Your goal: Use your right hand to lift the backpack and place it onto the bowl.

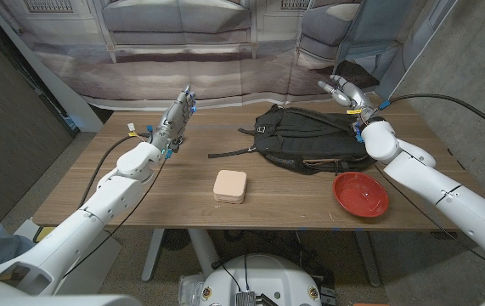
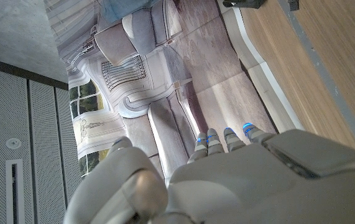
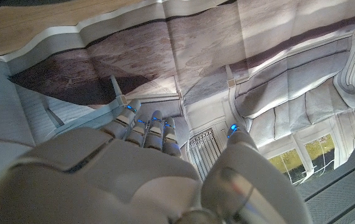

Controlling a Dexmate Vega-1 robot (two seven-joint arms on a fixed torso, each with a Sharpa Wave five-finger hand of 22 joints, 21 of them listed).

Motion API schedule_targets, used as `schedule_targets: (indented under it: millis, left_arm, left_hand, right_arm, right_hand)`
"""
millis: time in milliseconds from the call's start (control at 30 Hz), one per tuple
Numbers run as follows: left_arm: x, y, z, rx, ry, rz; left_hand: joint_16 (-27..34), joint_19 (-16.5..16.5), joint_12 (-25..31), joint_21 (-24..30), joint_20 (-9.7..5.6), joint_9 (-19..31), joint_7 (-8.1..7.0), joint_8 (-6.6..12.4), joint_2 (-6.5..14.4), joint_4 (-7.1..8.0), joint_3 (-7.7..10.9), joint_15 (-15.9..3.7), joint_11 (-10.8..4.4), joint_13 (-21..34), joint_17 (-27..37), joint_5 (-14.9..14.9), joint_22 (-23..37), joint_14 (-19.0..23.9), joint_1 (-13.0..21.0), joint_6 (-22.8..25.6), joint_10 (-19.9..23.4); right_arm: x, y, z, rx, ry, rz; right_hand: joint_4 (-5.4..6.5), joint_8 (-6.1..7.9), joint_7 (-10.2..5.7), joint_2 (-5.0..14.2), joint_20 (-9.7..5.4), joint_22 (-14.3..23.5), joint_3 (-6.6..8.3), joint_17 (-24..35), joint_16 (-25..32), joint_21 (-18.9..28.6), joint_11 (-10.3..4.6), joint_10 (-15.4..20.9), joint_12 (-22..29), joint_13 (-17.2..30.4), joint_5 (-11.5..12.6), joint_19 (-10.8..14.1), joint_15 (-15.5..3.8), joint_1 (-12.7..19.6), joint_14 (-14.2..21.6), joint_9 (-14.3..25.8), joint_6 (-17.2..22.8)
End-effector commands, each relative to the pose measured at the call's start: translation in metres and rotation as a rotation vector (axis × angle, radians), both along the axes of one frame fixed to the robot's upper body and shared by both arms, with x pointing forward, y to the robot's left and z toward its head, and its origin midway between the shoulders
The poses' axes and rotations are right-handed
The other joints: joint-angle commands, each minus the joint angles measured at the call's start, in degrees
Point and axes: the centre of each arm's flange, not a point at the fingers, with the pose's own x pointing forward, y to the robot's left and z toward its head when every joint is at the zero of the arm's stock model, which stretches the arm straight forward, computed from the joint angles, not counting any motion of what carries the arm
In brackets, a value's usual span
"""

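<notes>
Black backpack lies slumped flat, straps trailing left.

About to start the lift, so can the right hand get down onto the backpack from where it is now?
Probably yes. The right hand hangs open just above the backpack at its far right end, with nothing between them. The red bowl sits nearer, out of the way.

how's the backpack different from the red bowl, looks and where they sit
The backpack is black, soft and slumped flat, with a strap trailing left; the red bowl is rigid, round and shallow. The backpack is much the larger and lies toward the table's far side, while the bowl sits near the front edge, just in front of the backpack's right end. Both rest on the wooden table, with neither hand touching them.
</notes>
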Motion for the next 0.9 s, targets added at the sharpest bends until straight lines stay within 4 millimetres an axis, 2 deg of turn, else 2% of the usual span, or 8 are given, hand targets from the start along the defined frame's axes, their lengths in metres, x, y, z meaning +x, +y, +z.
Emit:
schedule_targets:
  millis: [33, 900]
  left_arm:
    - [-0.0009, -0.0026, -0.0037, -0.009, -0.006, -0.003]
    - [-0.004, -0.0022, -0.0069, -0.005, -0.006, 0.005]
  left_hand:
    - [-0.2, 0.0, -0.2, -0.2, 0.46, 0.2, 0.19, 0.05, 0.4, -0.07, -0.34, -0.08, -0.01, 0.1, 0.2, 0.5, 0.2, 0.2, 0.3, 0.1, 0.1]
    - [-0.3, 0.0, -0.2, -0.3, 0.54, 0.2, 0.13, 0.01, 0.7, -0.1, -0.68, -0.07, 0.07, 0.2, 0.2, 0.6, 0.2, 0.1, 0.4, 0.3, 0.3]
  right_arm:
    - [-0.0035, -0.001, 0.0022, -0.072, 0.004, -0.062]
    - [-0.0041, -0.0056, -0.0006, -0.207, 0.032, -0.201]
  right_hand:
    - [-0.48, -0.19, -0.18, -0.11, -2.2, 0.2, 0.21, 0.1, 0.1, -0.2, -0.42, 0.0, -0.2, 0.2, -0.2, 0.7, -0.02, 0.5, 0.5, 0.1, -0.2]
    - [-0.75, -0.44, -0.61, -0.05, -2.18, 0.2, 0.16, 0.2, 0.0, -0.6, -0.77, -0.4, -0.5, 0.2, -0.2, 1.4, -0.14, 0.7, 0.9, 0.1, -1.1]
